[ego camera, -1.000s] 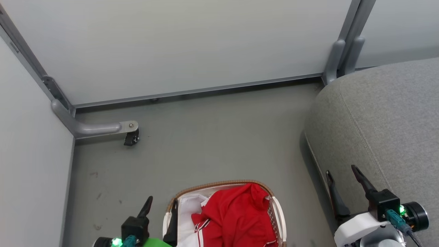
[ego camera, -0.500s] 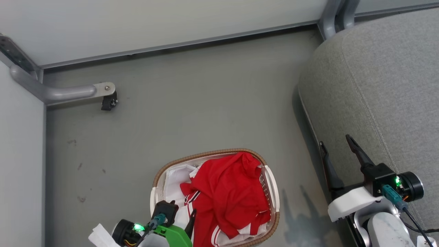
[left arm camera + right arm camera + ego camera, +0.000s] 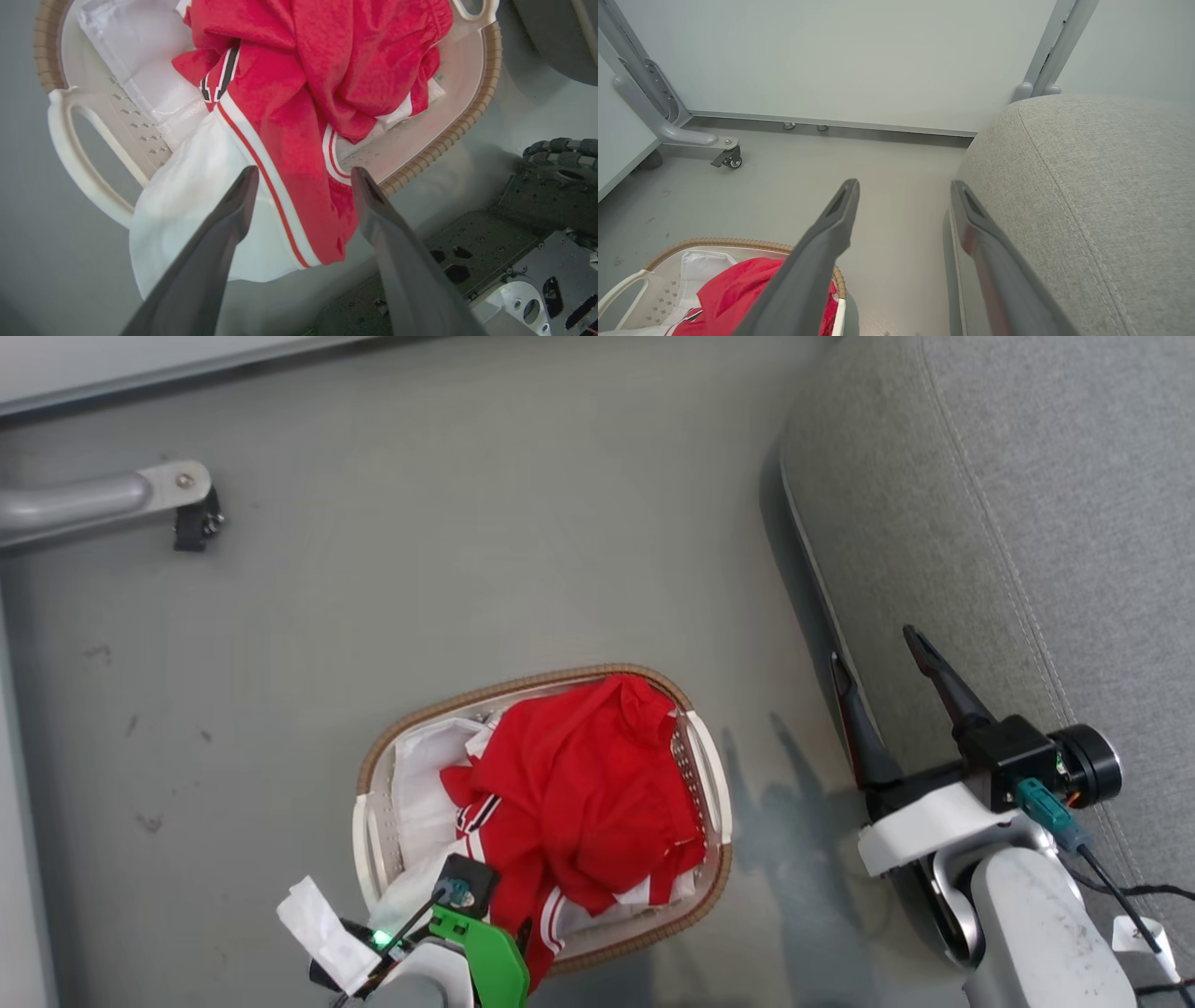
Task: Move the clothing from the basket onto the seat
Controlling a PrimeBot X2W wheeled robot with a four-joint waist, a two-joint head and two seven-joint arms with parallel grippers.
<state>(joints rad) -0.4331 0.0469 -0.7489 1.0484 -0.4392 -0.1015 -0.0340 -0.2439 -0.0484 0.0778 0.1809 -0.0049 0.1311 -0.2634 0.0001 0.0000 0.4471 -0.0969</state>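
1. The left gripper [image 3: 303, 176] is spread wide and holds nothing. Its two dark fingers straddle a red and white-striped hem of the clothing [image 3: 327, 70]; I cannot tell whether they touch it.
2. That hem spills over the near rim of the basket [image 3: 486, 93]. The rest of the clothing is heaped inside, with a white liner sheet [image 3: 140, 60] to its left.
3. The right gripper [image 3: 876, 649] is also wide open and empty, well to the right of the basket. It sits at the left edge of the seat [image 3: 1027, 476], with one finger over the cushion and the other beside its flank.
4. The basket stands on the grey floor [image 3: 467, 523], apart from the seat.
5. A caster [image 3: 191, 518] on a metal foot sits at the far left.
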